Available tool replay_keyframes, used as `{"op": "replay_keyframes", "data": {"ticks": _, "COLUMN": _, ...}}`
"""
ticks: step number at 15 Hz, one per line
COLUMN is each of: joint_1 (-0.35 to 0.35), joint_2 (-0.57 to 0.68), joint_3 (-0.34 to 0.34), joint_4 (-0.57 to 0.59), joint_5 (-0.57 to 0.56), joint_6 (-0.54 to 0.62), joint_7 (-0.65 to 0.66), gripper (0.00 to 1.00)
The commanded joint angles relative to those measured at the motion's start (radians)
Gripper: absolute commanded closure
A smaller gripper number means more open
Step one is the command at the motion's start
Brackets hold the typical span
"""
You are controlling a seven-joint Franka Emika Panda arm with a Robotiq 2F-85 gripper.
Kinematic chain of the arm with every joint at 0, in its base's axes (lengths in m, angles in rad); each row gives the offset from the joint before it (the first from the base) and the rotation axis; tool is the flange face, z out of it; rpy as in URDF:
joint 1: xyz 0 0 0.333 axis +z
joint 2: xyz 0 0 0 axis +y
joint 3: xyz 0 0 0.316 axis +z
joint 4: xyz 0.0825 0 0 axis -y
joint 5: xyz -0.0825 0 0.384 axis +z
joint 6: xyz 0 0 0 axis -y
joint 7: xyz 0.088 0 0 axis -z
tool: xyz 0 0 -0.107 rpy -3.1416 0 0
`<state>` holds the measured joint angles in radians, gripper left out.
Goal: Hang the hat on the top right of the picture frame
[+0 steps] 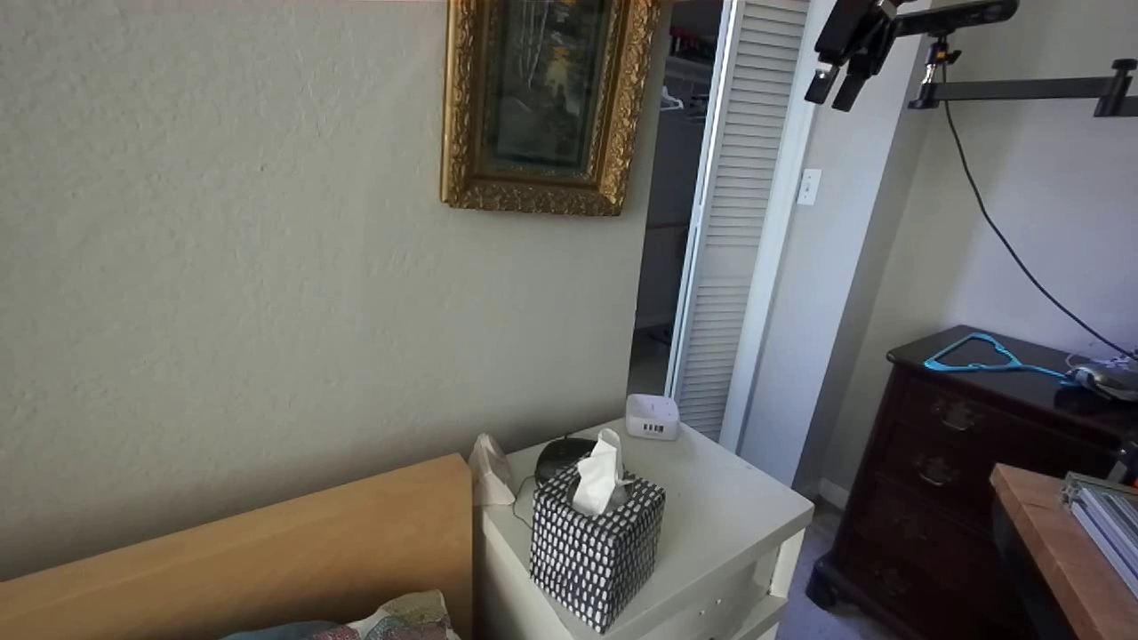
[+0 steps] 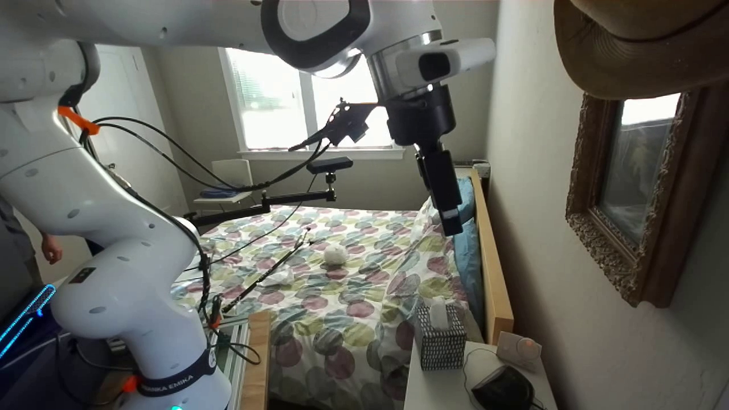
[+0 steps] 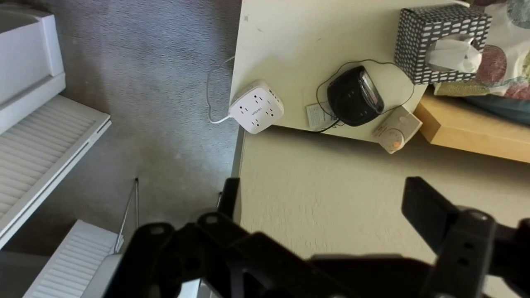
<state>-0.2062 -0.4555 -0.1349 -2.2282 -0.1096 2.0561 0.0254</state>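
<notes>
Since the hat (image 2: 643, 57) hides the top of the picture frame (image 2: 680, 210) from here, I can't see its hold; a shallow one might slip. The empty gripper (image 3: 325, 198) gapes, well apart from both.

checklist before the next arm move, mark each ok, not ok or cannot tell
1. Gripper open, nothing held: ok, seen in the wrist view.
2. Gripper apart from the hat: ok, a gap shows in an exterior view.
3. Hat securely hung on the picture frame: cannot tell; it overlaps the frame in an exterior view, but its support is hidden.
4. Hat visible in the wrist view: not ok, absent there.
5. Tissue box upright on the white nightstand: ok.
</notes>
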Motion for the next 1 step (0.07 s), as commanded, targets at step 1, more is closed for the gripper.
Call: {"op": "replay_keyframes", "data": {"ticks": 1, "joint_1": 0.006, "joint_2": -0.015, "joint_3": -0.007, "joint_4": -0.013, "joint_5": -0.005, "joint_6": 0.0, "joint_7": -0.002, "gripper": 0.0}}
